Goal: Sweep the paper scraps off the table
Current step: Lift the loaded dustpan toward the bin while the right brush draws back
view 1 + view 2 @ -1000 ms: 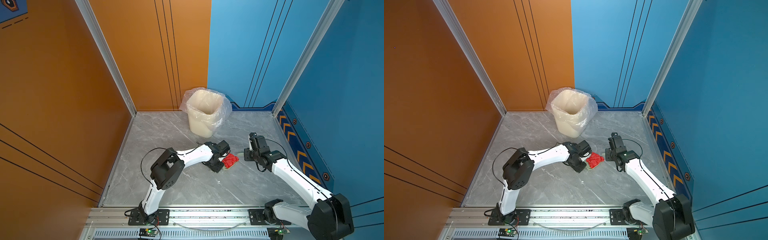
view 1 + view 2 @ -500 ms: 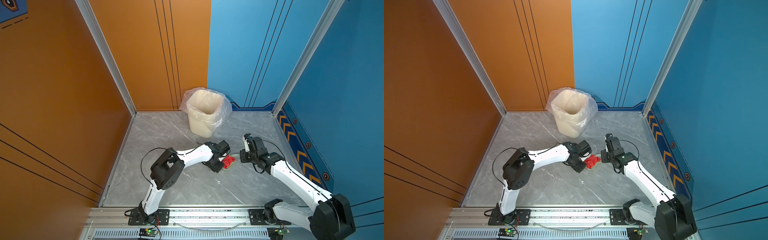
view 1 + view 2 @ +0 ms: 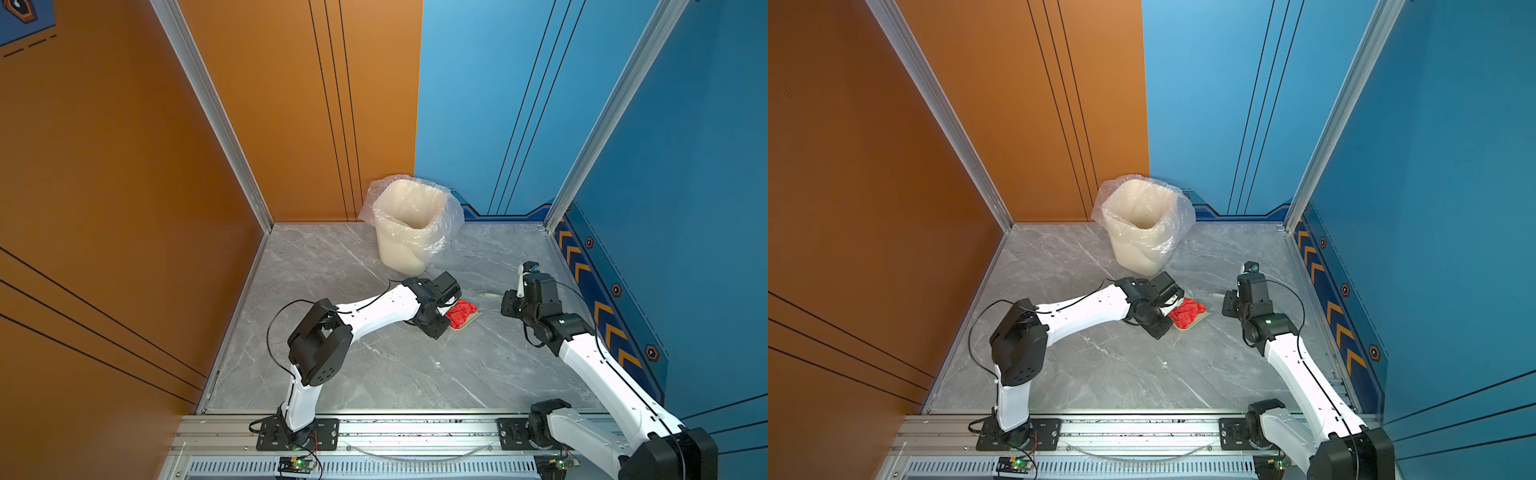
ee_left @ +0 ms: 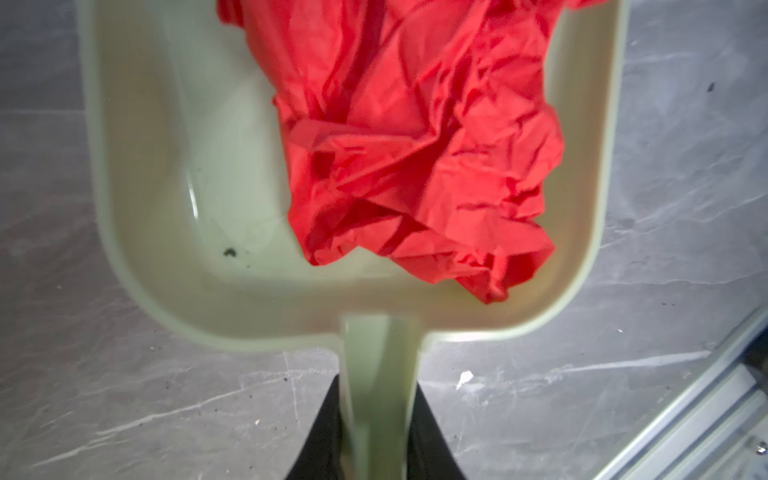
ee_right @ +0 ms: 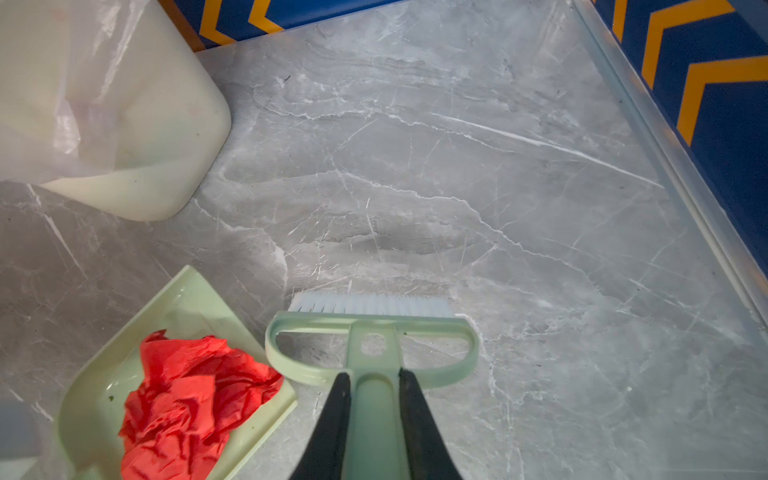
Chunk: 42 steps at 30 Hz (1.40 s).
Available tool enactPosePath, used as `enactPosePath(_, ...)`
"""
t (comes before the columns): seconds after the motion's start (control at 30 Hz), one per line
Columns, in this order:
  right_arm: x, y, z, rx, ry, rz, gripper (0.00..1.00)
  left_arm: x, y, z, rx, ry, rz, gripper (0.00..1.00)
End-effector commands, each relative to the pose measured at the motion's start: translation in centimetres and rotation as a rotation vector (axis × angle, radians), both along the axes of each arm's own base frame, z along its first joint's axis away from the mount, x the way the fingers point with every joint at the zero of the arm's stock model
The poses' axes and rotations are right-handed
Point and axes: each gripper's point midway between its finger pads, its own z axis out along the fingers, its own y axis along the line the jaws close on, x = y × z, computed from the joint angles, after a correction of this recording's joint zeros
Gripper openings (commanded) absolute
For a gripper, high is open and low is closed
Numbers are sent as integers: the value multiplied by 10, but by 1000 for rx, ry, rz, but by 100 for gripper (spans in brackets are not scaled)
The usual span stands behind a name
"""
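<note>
Both jaws are clamped tight. The left gripper (image 4: 377, 401) is pinching the handle of the pale green dustpan (image 4: 145, 187), and the right gripper (image 5: 375, 380) is squeezing the handle of the matching brush (image 5: 370, 345). The paper scraps (image 4: 415, 145) are crumpled red wads, and they sit inside the pan, which is low over the table (image 3: 374, 374) just in front of the cream bin (image 3: 399, 249). Whether the pan rests on the marble or hangs a touch above it is hard to call. The brush sits a little farther from the bin on the right arm's side, with its bristles lifted a little off the marble and clear of the pan's lip. No other coloured wads show anywhere on the grey surface (only a tiny pale fleck well in front of the bin), so the sweeping looks done and the tip-out looks like the job ahead. Here's the danger: the paper is light and springy, and it's piled toward the pan's open front edge, so tilting that edge down on the way to the bin could roll it back onto the table. The narrow pinch on the handle could also let the pan swivel. The bin's loose clear liner (image 3: 451, 216) flares over the rim and could snag the pan's edge.
</note>
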Motion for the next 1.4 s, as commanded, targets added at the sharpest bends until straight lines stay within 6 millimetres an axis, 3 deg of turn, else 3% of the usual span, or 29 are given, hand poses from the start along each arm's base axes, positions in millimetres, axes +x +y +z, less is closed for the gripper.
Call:
enactPosePath(0.0, 2, -5, -1, 61, -5, -43, 0, 0, 2, 39, -18, -39, -26, 0)
enactPosePath(0.33, 1, -21, -9, 65, 20, -87, 0, 2, 8, 91, -37, -37, -76, 0)
enactPosePath(0.73, -4, -22, -16, 61, 34, -78, 0, 25, 23, 143, -38, -90, -107, 0)
enactPosePath(1.37, -5, -21, -23, 68, 46, -77, 0, 94, 79, 217, -137, -231, 73, 0)
